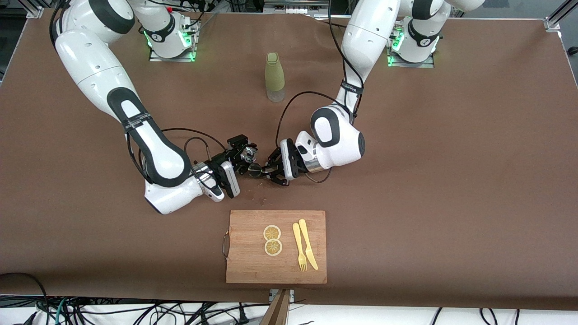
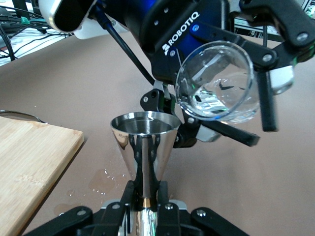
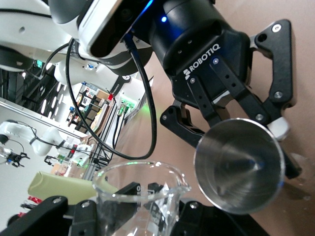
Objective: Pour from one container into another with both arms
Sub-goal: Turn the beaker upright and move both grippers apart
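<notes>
Right gripper (image 1: 246,155) clamps a tipped glass beaker (image 2: 216,81), seemingly near-empty; left gripper (image 1: 266,170) grips a steel jigger (image 2: 145,140).

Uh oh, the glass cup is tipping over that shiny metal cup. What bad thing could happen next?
1. The right gripper tilts the glass beaker beside the small steel jigger in the left gripper; the stream might miss its narrow mouth.
2. Drops already wet the table near the wooden cutting board, so more spill could reach it.
</notes>
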{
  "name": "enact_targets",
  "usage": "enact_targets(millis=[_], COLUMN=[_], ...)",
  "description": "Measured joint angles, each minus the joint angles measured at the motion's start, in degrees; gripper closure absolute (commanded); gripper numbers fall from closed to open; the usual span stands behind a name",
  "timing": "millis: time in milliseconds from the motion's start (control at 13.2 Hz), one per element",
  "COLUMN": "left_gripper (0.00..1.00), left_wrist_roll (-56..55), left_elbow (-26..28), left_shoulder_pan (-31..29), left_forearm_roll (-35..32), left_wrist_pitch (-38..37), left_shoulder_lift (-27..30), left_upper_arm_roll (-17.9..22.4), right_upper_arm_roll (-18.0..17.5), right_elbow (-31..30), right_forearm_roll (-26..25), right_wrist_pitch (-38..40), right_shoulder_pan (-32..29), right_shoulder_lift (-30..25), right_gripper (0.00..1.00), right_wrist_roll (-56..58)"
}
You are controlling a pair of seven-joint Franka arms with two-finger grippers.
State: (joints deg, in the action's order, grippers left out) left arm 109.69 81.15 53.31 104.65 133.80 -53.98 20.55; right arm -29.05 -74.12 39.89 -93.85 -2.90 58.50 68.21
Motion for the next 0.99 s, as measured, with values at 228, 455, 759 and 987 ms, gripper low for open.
enact_targets(millis=[228, 455, 759, 987], left_gripper=[1.0, 1.0, 1.0, 1.0], left_wrist_roll=[0.82, 1.39, 7.82, 13.98], left_elbow=[0.0, 0.1, 0.97, 2.07], left_shoulder_pan=[-0.15, -1.29, -7.42, -15.46], left_forearm_roll=[0.0, 0.0, 0.01, -3.35], left_wrist_pitch=[-0.05, -2.74, -18.05, -32.13], left_shoulder_lift=[-0.06, -0.06, -0.05, -0.06], left_upper_arm_roll=[0.15, 0.65, 2.01, 2.32], right_upper_arm_roll=[0.84, 1.7, 3.72, 6.31], right_elbow=[0.04, 0.23, 0.38, 0.36], right_forearm_roll=[0.0, 0.06, 0.7, 1.27], right_wrist_pitch=[-0.1, -0.07, 0.16, 0.3], right_shoulder_pan=[-1.6, -5.41, -12.57, -16.07], right_shoulder_lift=[0.04, 0.04, 0.04, 0.12], right_gripper=[0.84, 0.84, 0.84, 0.84], right_wrist_roll=[7.5, 16.24, 28.68, 36.06])
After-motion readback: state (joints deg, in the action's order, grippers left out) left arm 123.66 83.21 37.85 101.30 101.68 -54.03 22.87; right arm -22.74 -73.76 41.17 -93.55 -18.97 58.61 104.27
